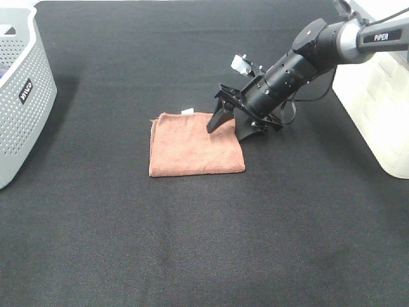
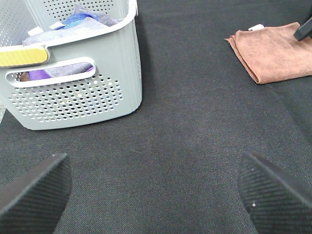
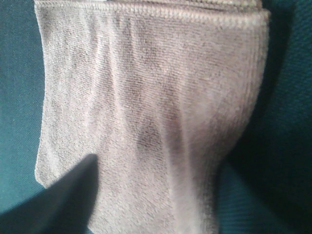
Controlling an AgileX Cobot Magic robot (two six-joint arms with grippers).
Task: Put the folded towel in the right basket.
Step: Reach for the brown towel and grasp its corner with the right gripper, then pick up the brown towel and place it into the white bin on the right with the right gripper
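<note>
- Folded brown terry towel (image 1: 192, 148) lies flat, centre frame, on black desk (image 1: 192, 243).
- Right tool (image 1: 227, 132) spread wide at towel's upper-right corner, gripping nothing.
- Left tool (image 2: 156, 195) wide open, empty.

1 towel (image 1: 192, 150), 2 baskets (image 1: 22, 109) (image 1: 383, 128), 2 grippers (image 2: 156, 195) (image 1: 227, 132), 1 blk tbl cover (image 1: 192, 249).

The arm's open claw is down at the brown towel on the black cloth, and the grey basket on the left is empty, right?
Not empty: the left wrist view shows blue and purple fabric inside the grey basket. The rest holds: the open right gripper is down at the brown towel on the black cloth.
</note>
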